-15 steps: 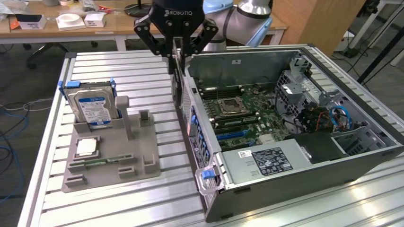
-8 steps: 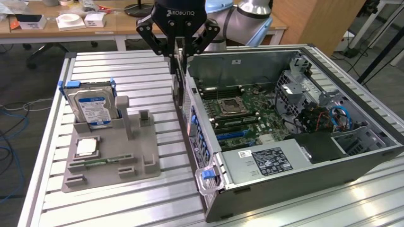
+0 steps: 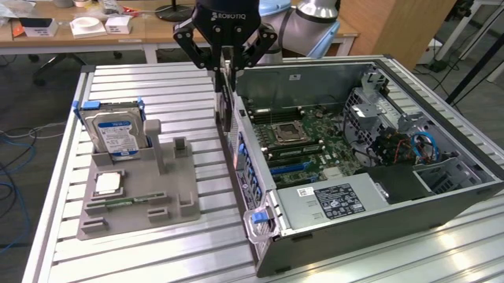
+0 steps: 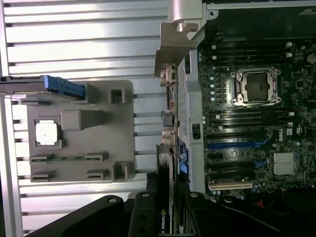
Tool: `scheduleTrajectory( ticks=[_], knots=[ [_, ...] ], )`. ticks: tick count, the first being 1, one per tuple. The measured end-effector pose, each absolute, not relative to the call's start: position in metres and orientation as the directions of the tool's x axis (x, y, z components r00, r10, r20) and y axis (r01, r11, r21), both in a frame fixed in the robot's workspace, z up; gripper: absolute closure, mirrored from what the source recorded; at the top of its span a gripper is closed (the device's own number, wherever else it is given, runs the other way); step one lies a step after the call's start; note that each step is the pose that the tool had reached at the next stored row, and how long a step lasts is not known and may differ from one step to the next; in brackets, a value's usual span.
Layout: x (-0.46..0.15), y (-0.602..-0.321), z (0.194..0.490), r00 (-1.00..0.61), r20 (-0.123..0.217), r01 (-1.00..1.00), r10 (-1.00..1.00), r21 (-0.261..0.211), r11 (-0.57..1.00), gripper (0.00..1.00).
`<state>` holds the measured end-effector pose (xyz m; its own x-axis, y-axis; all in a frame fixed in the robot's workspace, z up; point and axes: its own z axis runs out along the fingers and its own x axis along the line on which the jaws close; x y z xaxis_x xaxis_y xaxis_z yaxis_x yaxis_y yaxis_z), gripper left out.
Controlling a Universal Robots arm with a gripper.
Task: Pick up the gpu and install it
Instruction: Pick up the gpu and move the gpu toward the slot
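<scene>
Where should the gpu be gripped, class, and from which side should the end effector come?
Grip the gpu across its two flat faces near the upper edge, coming from above. It is a thin card hanging on edge, so the faces give parallel surfaces to clamp, and the silver bracket is left free. The end effector holds it this way now.

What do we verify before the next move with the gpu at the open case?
1. Grip: claw shut on the thin black gpu card with silver end bracket: ok.
2. Card lifted clear of the grey plastic parts holder: ok.
3. Card over the long blue motherboard slot: not ok. It hangs at the side wall of the black computer case.
4. Blue slot empty: ok.
5. Bracket lined up with the case's rear opening: cannot tell.
</scene>
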<state>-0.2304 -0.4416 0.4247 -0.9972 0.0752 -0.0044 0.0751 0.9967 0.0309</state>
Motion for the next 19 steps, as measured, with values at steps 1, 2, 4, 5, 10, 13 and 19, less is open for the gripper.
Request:
scheduleTrajectory(
  ticks=[1,2,4,5,10,13,19],
  knots=[
    [-0.23,-0.442,0.425,-0.997,-0.004,0.075,0.075,0.031,0.997,0.74],
    [-0.229,-0.442,0.425,-0.997,-0.004,0.075,0.075,0.031,0.997,0.74],
    [-0.228,-0.442,0.425,-0.997,-0.004,0.075,0.075,0.031,0.997,0.74],
    [-0.227,-0.442,0.425,-0.997,-0.004,0.075,0.075,0.031,0.997,0.74],
    [-0.224,-0.442,0.425,-0.997,-0.004,0.075,0.075,0.031,0.997,0.74],
    [-0.223,-0.442,0.425,-0.997,-0.004,0.075,0.075,0.031,0.997,0.74],
    [-0.22,-0.442,0.425,-0.997,-0.004,0.075,0.075,0.031,0.997,0.74]
  ],
)
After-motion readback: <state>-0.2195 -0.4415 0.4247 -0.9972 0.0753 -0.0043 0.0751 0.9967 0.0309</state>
